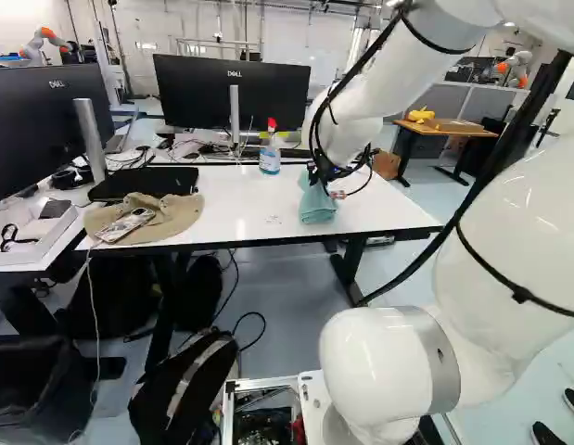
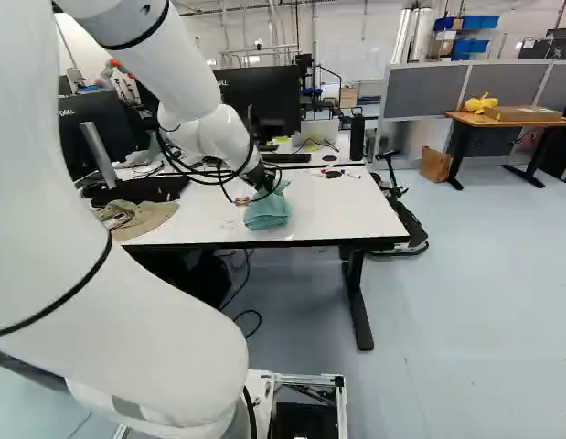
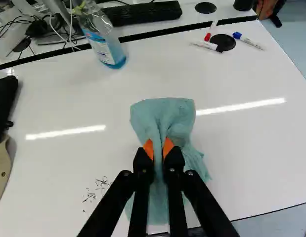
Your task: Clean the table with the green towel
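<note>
In the left base view the gripper (image 1: pixel 325 182) is over the right part of the white table (image 1: pixel 240 199), with cables looped around its wrist. The wrist view shows the gripper (image 3: pixel 158 149) shut on the green towel (image 3: pixel 165 116), a fold of cloth pinched between its orange pads. The towel spreads on the tabletop ahead of and beneath the fingers. Dark scribbled marks (image 3: pixel 101 185) lie on the table beside the gripper, on the side toward the cap. In the right base view the towel (image 2: pixel 268 210) is near the table's front edge.
A spray bottle (image 1: pixel 270 153) of blue liquid stands near the table's back edge. Markers (image 3: pixel 207 45) lie by a round black disc (image 3: pixel 223 42). A tan cap (image 1: pixel 147 218) and a black case (image 1: pixel 147 183) are at the table's left. Monitors (image 1: pixel 233 93) stand behind.
</note>
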Robot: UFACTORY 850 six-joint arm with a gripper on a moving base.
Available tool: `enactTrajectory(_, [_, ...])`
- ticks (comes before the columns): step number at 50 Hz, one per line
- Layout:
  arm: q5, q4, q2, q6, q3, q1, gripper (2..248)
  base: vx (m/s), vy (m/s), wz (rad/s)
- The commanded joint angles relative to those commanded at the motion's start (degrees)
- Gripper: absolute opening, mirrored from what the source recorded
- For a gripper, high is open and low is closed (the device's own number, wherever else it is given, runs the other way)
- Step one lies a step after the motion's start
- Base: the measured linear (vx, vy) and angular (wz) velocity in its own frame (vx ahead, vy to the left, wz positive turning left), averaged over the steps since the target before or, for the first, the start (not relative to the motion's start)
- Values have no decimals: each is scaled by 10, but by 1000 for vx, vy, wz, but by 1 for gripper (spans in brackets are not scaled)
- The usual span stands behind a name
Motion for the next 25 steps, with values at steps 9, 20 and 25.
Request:
enactTrajectory(9, [0, 0, 0, 0, 0, 19, 41, 0, 0, 0])
enactTrajectory(20, [0, 0, -1, 0, -1, 42, 41, 0, 0, 0])
enactTrajectory(25, [0, 0, -1, 0, -1, 53, 41, 0, 0, 0])
